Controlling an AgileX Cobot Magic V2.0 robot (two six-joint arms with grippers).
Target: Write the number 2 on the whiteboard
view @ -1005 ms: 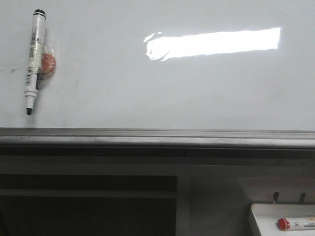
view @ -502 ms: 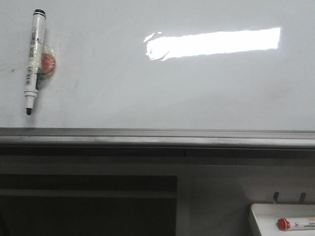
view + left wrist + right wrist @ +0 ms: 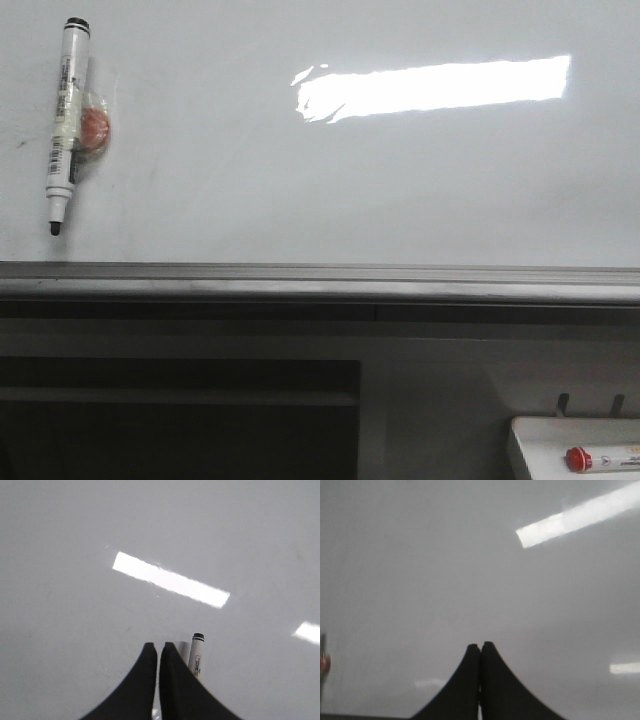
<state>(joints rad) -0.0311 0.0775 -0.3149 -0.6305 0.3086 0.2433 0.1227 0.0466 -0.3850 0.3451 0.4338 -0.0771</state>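
The whiteboard (image 3: 330,170) fills the upper part of the front view, glossy, with a bright rectangular reflection (image 3: 435,88) near its top and a grey bottom rail (image 3: 320,280); no drawn numeral shows on it. A black-tipped marker (image 3: 65,125) hangs tip-down at its left beside an orange magnet (image 3: 95,127). The left gripper (image 3: 158,650) is slightly open, empty, the marker just beside it. The right gripper (image 3: 480,647) is pressed together, empty. A white tray (image 3: 575,450) holds a red-capped marker (image 3: 600,459) at lower right.

No text can be read. The black marker (image 3: 67,123) at the upper left of the front view has dark print on its barrel, too small to read; the whiteboard (image 3: 350,180) carries no writing.
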